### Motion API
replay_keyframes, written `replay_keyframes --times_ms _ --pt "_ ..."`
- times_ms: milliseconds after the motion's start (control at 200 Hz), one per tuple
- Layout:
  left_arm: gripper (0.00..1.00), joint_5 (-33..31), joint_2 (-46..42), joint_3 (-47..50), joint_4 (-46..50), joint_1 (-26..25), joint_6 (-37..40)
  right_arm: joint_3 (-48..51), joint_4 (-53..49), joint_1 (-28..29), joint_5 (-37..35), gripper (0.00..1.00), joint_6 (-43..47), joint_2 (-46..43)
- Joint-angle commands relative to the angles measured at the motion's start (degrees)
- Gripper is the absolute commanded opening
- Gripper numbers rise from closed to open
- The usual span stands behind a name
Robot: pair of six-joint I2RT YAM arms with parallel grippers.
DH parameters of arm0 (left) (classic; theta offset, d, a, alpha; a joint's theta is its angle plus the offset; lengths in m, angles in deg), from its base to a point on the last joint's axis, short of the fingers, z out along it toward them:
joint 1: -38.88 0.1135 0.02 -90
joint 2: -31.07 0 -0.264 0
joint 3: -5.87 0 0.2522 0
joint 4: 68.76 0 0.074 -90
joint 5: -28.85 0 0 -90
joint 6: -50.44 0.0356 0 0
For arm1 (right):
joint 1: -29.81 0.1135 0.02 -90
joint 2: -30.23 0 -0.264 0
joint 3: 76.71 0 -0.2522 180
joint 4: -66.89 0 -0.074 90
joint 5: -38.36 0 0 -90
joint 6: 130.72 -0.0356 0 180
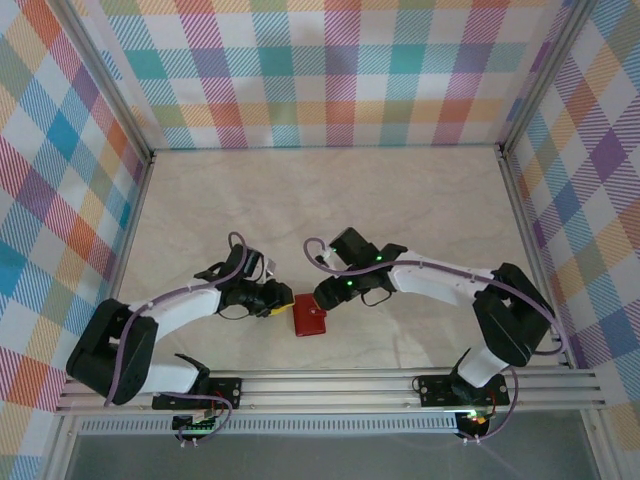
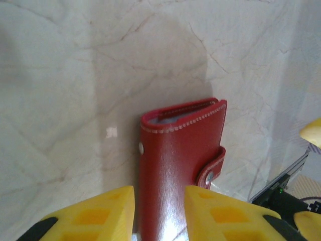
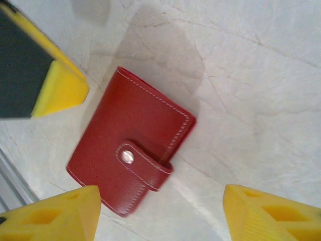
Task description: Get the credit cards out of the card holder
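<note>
The red card holder (image 1: pixel 309 318) lies flat on the table, closed, with its snap tab (image 3: pixel 143 163) fastened. The credit cards are hidden inside it; a thin grey lining edge (image 2: pixel 175 116) shows at its far end. My left gripper (image 2: pixel 159 193) is open a little, its yellow fingers standing by the holder's (image 2: pixel 175 150) left edge and not pressing its sides. My right gripper (image 3: pixel 160 216) is wide open just above the holder (image 3: pixel 130 150), which sits toward its left finger. In the top view, the left gripper (image 1: pixel 280 300) is at the holder's left edge and the right gripper (image 1: pixel 322 295) over its far right corner.
The marble-look tabletop (image 1: pixel 330 200) stretches behind the holder, bounded by checkered walls (image 1: pixel 330 70). A metal rail (image 1: pixel 330 385) runs along the near edge, close to the holder. One left-gripper finger (image 3: pixel 60 85) sits close to the holder's upper left corner in the right wrist view.
</note>
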Motion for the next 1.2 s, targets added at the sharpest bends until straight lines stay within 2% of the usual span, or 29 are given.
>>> replay_keyframes --times_ms 0,90,200,310,495,685,1195 --pt "0.34 1.6 3.8 0.1 -5.9 -0.5 -1.7 1.6 2.0 -2.6 4.2 0.66 14.0 -1.3" --pt "0.34 1.9 6.4 -0.4 -7.0 -0.8 -1.7 0.1 -0.1 -3.2 2.4 0.69 18.7 0.4" --pt "0.33 2.3 8.6 -1.5 -7.8 -1.2 -1.6 1.0 1.6 -3.1 8.6 0.69 28.2 0.9" --pt "0.3 1.8 9.4 -2.4 -7.1 -1.5 -1.2 4.2 5.9 -2.6 13.4 0.61 37.2 -0.3" --pt "0.26 0.4 10.4 -4.1 -3.1 -2.0 0.5 2.8 5.0 -0.9 13.7 0.54 45.9 2.1" --pt "0.25 -0.6 10.8 -4.4 -1.4 -2.4 1.2 -1.4 1.6 1.9 11.7 0.49 49.2 6.5" --pt "0.23 -1.2 10.8 -4.3 1.2 -2.8 2.0 -4.6 -0.3 5.1 2.6 0.46 47.6 13.2"
